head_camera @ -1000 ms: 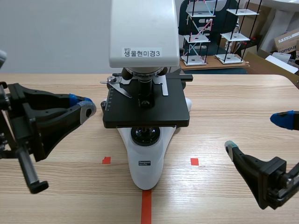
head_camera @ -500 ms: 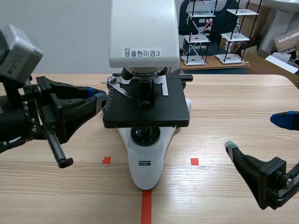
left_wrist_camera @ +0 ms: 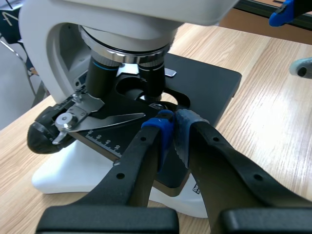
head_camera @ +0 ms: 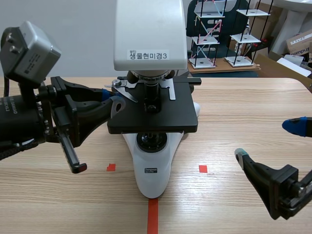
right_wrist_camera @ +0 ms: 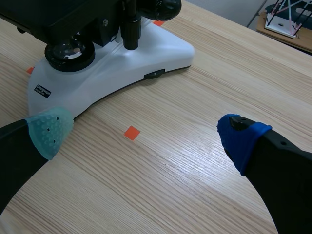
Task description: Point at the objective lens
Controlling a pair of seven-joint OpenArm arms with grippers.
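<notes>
Looks like some kind of lab or research room to me: a labelled microscope (head_camera: 151, 39) parked on a wooden table (head_camera: 243, 112) with orange-red tape marks (head_camera: 152, 214) stuck on it, plus little tiered racks (head_camera: 207, 34) and cardboard boxes (head_camera: 298, 44) piled in the upper right.

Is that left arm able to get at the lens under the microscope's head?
Probably yes. The left gripper, fingers shut, sits over the stage just short of the objective lens, and nothing seems to stand between them.
</notes>
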